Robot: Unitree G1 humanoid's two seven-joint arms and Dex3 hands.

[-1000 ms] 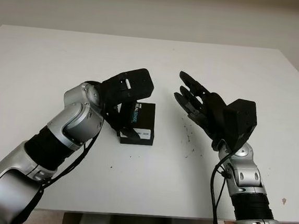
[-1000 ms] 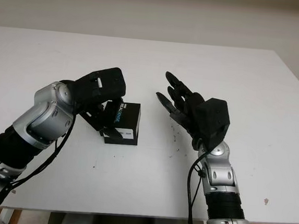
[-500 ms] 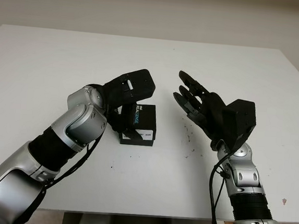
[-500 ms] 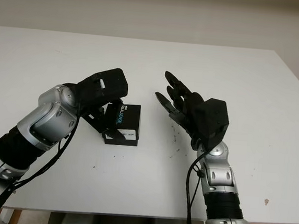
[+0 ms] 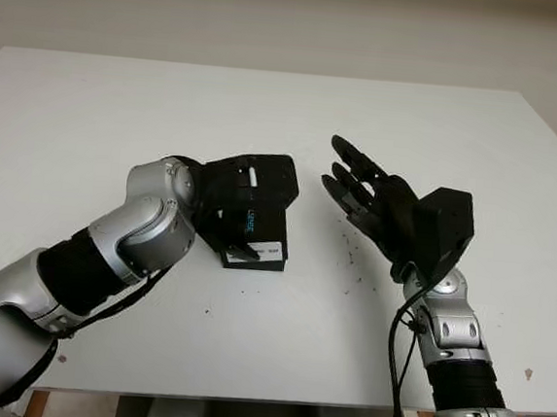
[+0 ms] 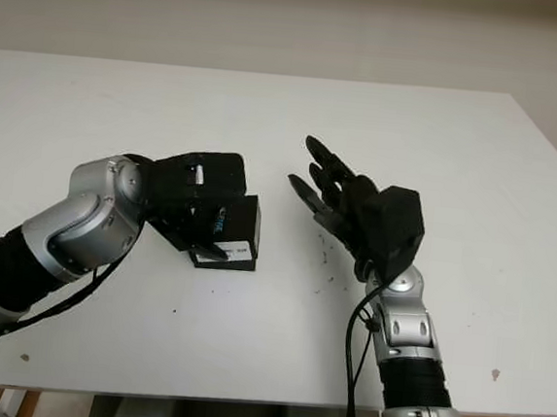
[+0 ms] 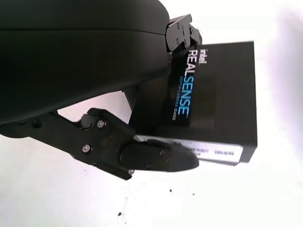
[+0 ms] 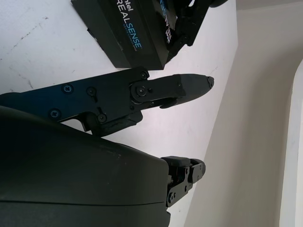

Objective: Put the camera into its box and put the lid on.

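Left hand [image 5: 250, 198]: over the box [image 5: 261, 238] near the table's middle, shell covering its top; one finger [image 7: 156, 158] lies along the labelled front edge, another is at the back edge, beyond the printed logo, so the fingers are curled around the closed box.
Right hand [image 5: 381, 210]: raised off the surface, to the right of the box and apart from it, open, palm turned toward the box, holding nothing.
Box: black, lid on, flat on the white table [image 5: 441, 135], white sticker on its near side.
Open room: bare tabletop lies all around the box, with wide margins to every edge; a few dark specks [image 5: 352, 259] lie between the box and the right hand.
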